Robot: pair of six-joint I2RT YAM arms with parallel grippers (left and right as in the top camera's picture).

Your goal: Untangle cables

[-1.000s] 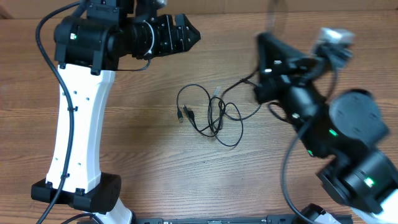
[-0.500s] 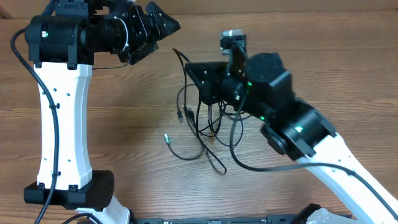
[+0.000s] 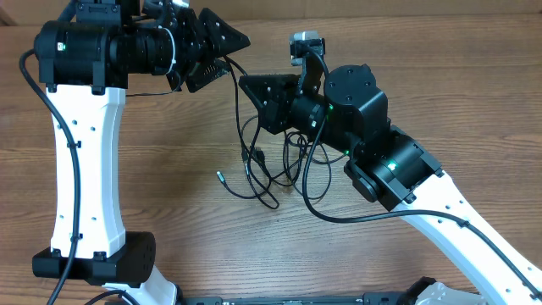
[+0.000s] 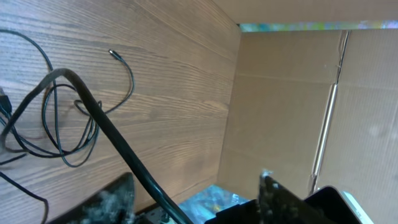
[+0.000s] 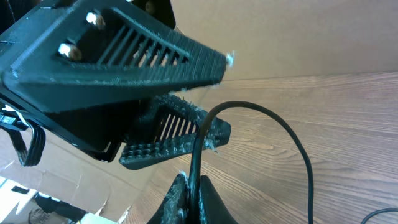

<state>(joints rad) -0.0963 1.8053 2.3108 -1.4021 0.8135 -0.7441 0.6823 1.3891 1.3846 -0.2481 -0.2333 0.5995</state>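
Observation:
The cables lie as loose black loops on the table's middle, with one plug end flung out left. My right gripper is shut on one strand and holds it up, clear of the table. In the right wrist view the fingers pinch the cable, which arcs up and right. My left gripper is open just beyond it. In the left wrist view the held cable runs between the open jaws; thin loops and a silver-tipped end lie below.
A cardboard wall stands along the table's far edge. The left arm's white column stands at the left. The right arm's thick wire hangs near the loops. The left gripper's ribbed fingers fill the right wrist view.
My right arm swung in from the right, already holding a strand, and lowered it toward the left gripper. The loops stayed about where they were and one plug end slid out. The left gripper shifted slightly left.

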